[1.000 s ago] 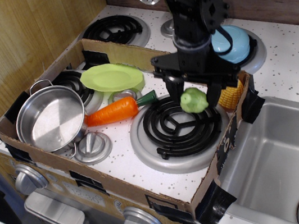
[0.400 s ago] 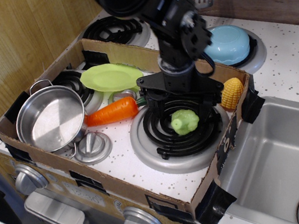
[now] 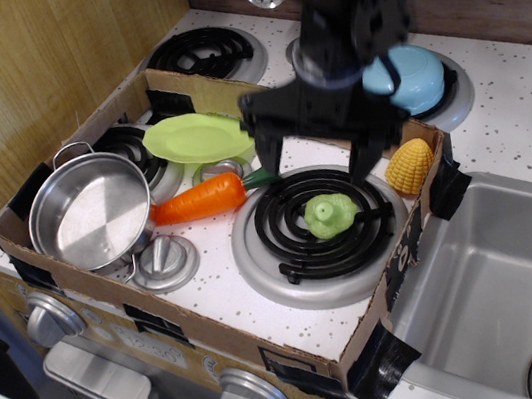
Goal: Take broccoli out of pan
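The fingers (image 3: 315, 158) hung spread wide apart and held nothing, one dark prong (image 3: 270, 153) on the carrot side and the other on the corn side, both raised clear above the broccoli (image 3: 329, 216). The broccoli lay free on the black coil of the large burner (image 3: 295, 256), stem stub up, out of the pan (image 3: 91, 213) and well apart from it. The arm (image 3: 348, 14) rose from the fingers toward the top edge, where its upper part was cut off and blurred, and it hid part of the light-blue bowl (image 3: 418, 74) behind it. The pan stood with nothing in it at the left end of the table (image 3: 525, 108), partly over a smaller burner, its far handle showing and its near one half hidden by a round knob. An orange carrot (image 3: 200, 199) lay between the pan and the large burner, a light-green plate (image 3: 197, 136) sat just behind it, and the yellow corn (image 3: 410, 167) rested beside the burner's right edge. A low cardboard wall (image 3: 216, 334) ringed these things. To the right a steel sink (image 3: 494, 295) was cut off by the frame, a wood panel stood at the left, and a dark wood wall ran behind.
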Robot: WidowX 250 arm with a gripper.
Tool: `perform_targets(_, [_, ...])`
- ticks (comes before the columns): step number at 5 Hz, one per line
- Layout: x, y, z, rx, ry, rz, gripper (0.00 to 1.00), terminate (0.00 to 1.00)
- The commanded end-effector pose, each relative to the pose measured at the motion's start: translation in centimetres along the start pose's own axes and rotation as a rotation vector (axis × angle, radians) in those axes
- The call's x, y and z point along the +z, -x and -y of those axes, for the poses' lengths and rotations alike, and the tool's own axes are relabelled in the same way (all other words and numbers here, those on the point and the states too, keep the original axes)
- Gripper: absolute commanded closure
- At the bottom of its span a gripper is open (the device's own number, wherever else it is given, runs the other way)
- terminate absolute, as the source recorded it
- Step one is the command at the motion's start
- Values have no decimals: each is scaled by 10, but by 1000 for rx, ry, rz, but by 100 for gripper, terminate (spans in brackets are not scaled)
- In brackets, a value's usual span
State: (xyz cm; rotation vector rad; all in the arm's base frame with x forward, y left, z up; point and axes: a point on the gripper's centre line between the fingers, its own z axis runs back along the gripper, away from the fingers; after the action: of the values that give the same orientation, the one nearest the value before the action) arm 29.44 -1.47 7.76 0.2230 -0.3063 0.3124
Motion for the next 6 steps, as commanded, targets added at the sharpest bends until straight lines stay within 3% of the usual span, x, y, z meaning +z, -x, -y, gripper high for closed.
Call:
perform_targets(1, [52, -24, -6, 66, -13, 54, 0, 0])
perform_targets(2, [50, -18, -8, 84, -57, 44, 0, 0])
perform_targets(6, [50, -18, -8, 84, -57, 44, 0, 0])
